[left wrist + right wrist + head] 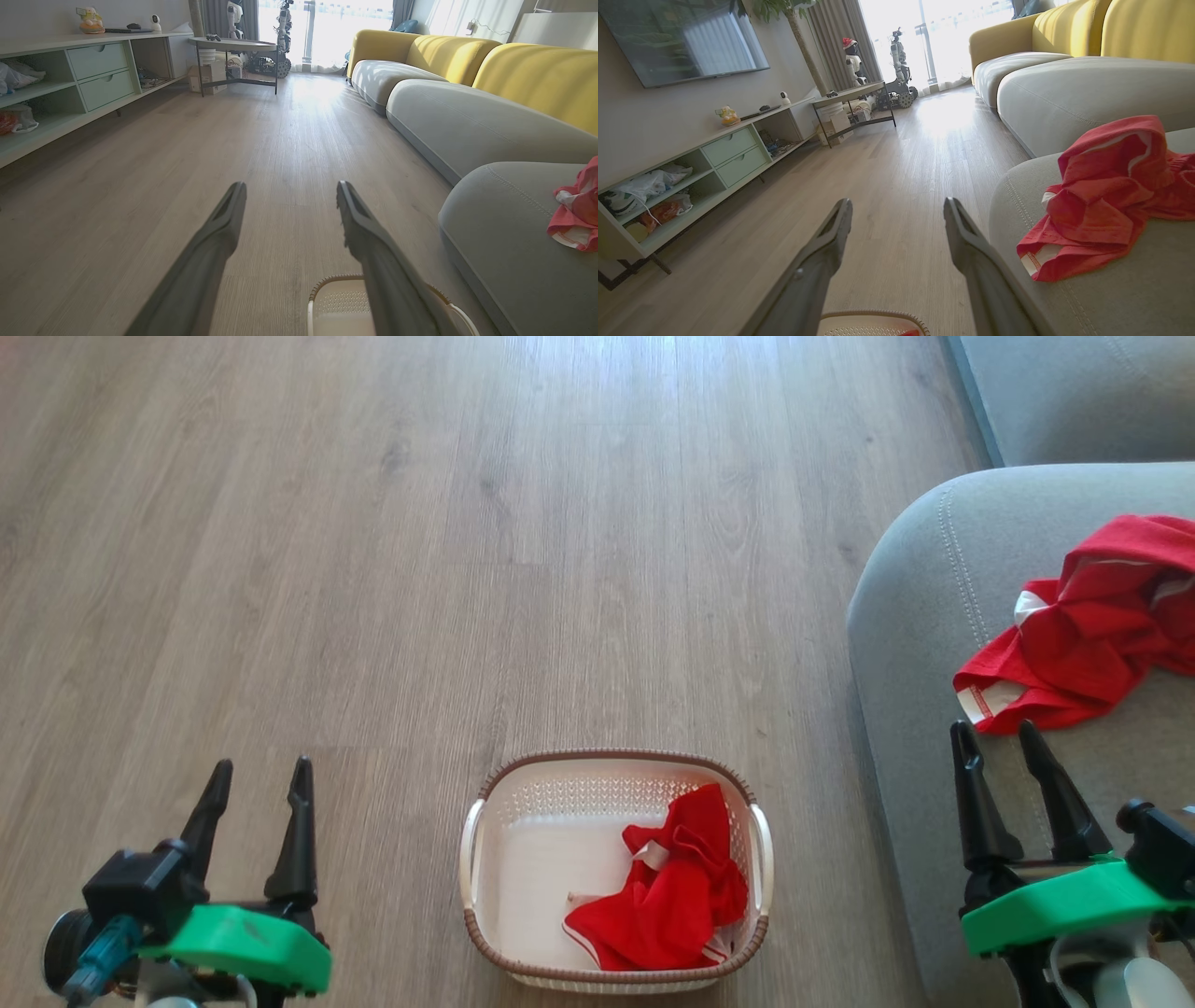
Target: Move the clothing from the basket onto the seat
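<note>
The white perforated basket [523, 859] with a brown rim stands on the wood floor, bottom centre of the head view. A crumpled red garment [667, 896] with white trim lies in its right half. Another red garment [1088, 630] lies on the grey seat [924, 616] at the right, also visible in the right wrist view [1106, 200] and at the left wrist view's edge [577, 210]. My left gripper [260, 779] is open, low at the left of the basket, holding nothing. My right gripper [994, 737] is open and empty beside the seat's front edge, just below the garment there.
A second grey cushion [467, 121] and yellow backrests [537, 74] line the right side. A low shelf unit with green drawers [733, 154] runs along the left wall. A small table [238, 46] and robots stand by the bright window far ahead.
</note>
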